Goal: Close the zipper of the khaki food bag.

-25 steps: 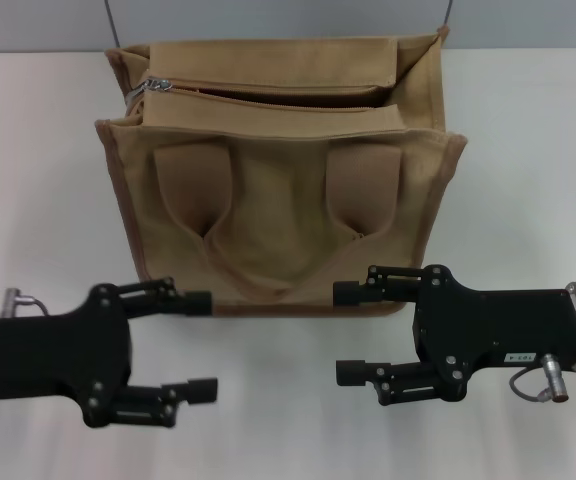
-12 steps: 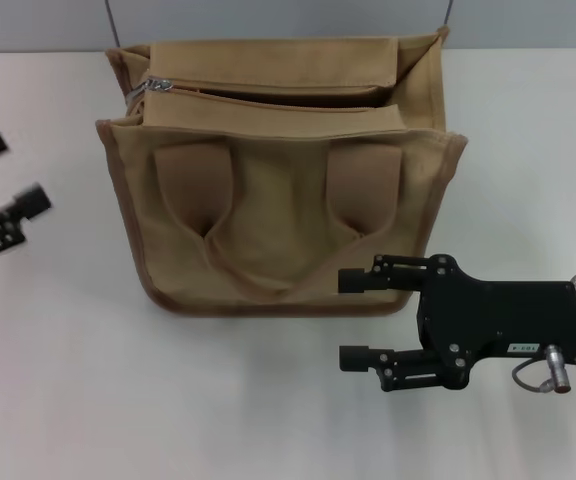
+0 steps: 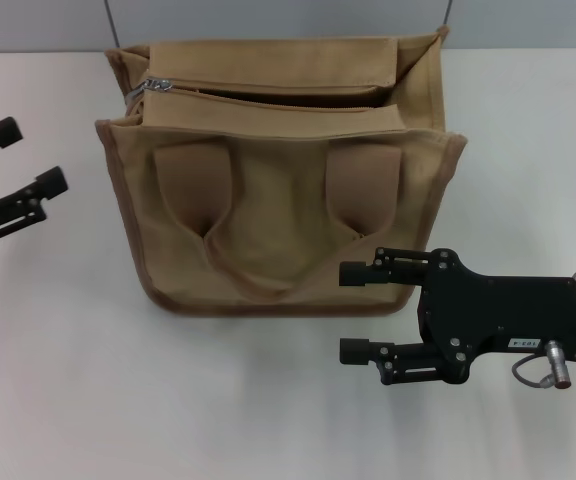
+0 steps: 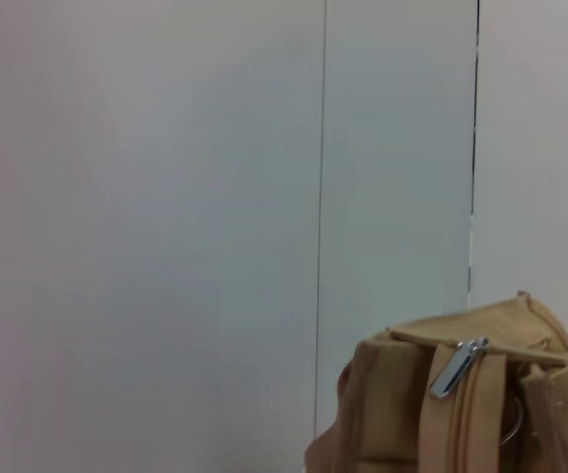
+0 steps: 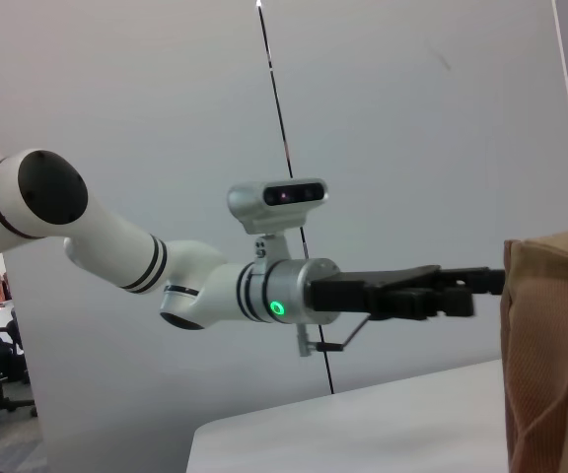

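Note:
The khaki food bag (image 3: 278,215) stands on the white table (image 3: 268,400), handles folded down over its front. Its zipper (image 3: 268,92) runs along the top and gapes, with the silver slider (image 3: 158,85) at the bag's left end. My left gripper (image 3: 31,154) is open to the left of the bag, level with its top and apart from it. My right gripper (image 3: 348,312) is open just in front of the bag's lower right corner, holding nothing. In the left wrist view the pull tab (image 4: 459,367) hangs at the bag's end (image 4: 402,414). The right wrist view shows the left gripper (image 5: 476,289) beside the bag (image 5: 550,355).
A grey wall (image 3: 268,20) rises right behind the bag. Bare white tabletop lies to the left, right and front of the bag.
My left arm swung from the bag's front out to the far left, then came in toward the bag's left end. My right gripper shifted slightly toward the bag and stayed open.

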